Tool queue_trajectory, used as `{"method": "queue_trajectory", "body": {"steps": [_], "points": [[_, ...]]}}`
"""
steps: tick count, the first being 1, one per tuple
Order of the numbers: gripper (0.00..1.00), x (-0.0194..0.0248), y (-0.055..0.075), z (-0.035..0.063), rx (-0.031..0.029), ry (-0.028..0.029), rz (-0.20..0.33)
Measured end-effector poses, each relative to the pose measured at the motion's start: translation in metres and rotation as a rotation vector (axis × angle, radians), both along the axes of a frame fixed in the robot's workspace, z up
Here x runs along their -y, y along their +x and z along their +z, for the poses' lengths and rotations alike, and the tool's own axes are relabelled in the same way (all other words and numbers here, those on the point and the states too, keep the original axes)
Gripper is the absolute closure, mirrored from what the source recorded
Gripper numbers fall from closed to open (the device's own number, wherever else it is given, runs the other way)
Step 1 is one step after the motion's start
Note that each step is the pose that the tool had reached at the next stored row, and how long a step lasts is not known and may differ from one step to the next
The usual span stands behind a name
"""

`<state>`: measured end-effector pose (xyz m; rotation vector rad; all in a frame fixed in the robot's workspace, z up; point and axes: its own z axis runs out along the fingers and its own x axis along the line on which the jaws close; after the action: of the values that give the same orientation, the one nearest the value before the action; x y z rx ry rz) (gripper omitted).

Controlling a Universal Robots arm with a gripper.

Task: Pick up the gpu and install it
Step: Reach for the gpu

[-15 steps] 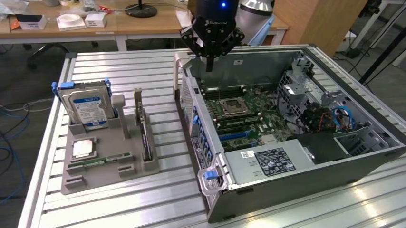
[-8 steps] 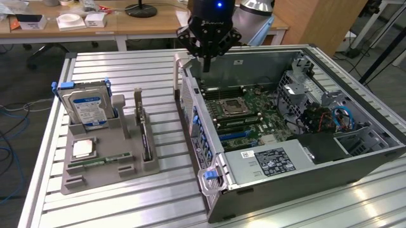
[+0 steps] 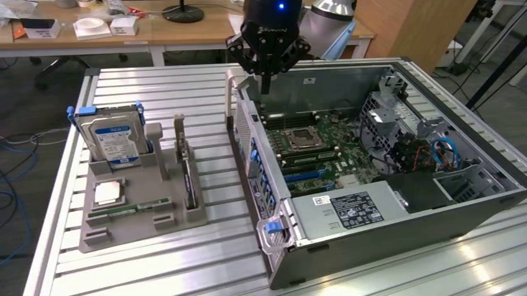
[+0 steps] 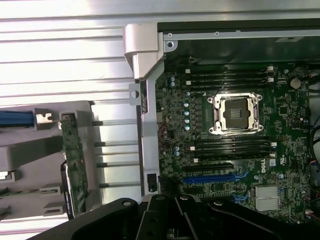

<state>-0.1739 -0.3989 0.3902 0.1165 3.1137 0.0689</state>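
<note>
The gpu (image 3: 189, 169) stands on edge in a slot of the grey holder (image 3: 140, 185), left of the computer case in the exterior view. In the wrist view the gpu (image 4: 75, 162) appears as a thin green card with a metal bracket at one end. My gripper (image 3: 265, 90) hangs above the far left corner of the open case (image 3: 247, 129), well apart from the card. Its fingers meet in a narrow point, shut with nothing in them. The motherboard (image 4: 235, 150) lies below, with a blue slot (image 4: 210, 177) on it.
A blue-labelled hard drive (image 3: 115, 132) stands upright in the holder, with a processor chip (image 3: 108, 192) and a memory stick (image 3: 132, 206) lying in front of it. The case holds a power supply (image 3: 350, 209) and drive cage (image 3: 411, 135). A ribbed metal table (image 3: 165, 86) carries everything.
</note>
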Motion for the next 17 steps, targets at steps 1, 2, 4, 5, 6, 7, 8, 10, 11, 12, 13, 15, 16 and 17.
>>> {"method": "queue_trajectory", "body": {"steps": [1, 2, 4, 5, 6, 7, 8, 10, 11, 12, 13, 15, 16, 17], "points": [[0.89, 0.0, -0.001, 0.0, 0.0, 0.0, 0.0], [0.89, 0.0, -0.002, 0.0, -0.0001, -0.0001, 0.0], [0.89, 0.0, -0.003, -0.0002, 0.0, 0.0, 0.0], [0.89, 0.0, -0.004, -0.0002, 0.0, 0.0, 0.0], [0.89, 0.0, -0.005, -0.0003, 0.0, 0.0, 0.0], [0.89, 0.0, -0.006, -0.0003, 0.0, 0.0, 0.0], [0.89, 0.0, -0.006, -0.0004, 0.0001, 0.0001, 0.0], [0.89, 0.0, -0.008, -0.0004, 0.0, 0.0, 0.0], [0.89, 0.0, -0.009, -0.0005, 0.0, -0.0001, 0.0], [0.89, 0.0, -0.01, -0.0005, 0.0, 0.0, 0.0], [0.89, 0.0, -0.011, -0.0006, 0.0, 0.0, 0.0], [0.89, 0.0, -0.012, -0.0007, 0.0, 0.0, 0.0], [0.89, 0.0, -0.013, -0.0007, 0.0, -0.0001, 0.0], [0.89, 0.0, -0.014, -0.0008, 0.0001, 0.0, 0.0]]}}
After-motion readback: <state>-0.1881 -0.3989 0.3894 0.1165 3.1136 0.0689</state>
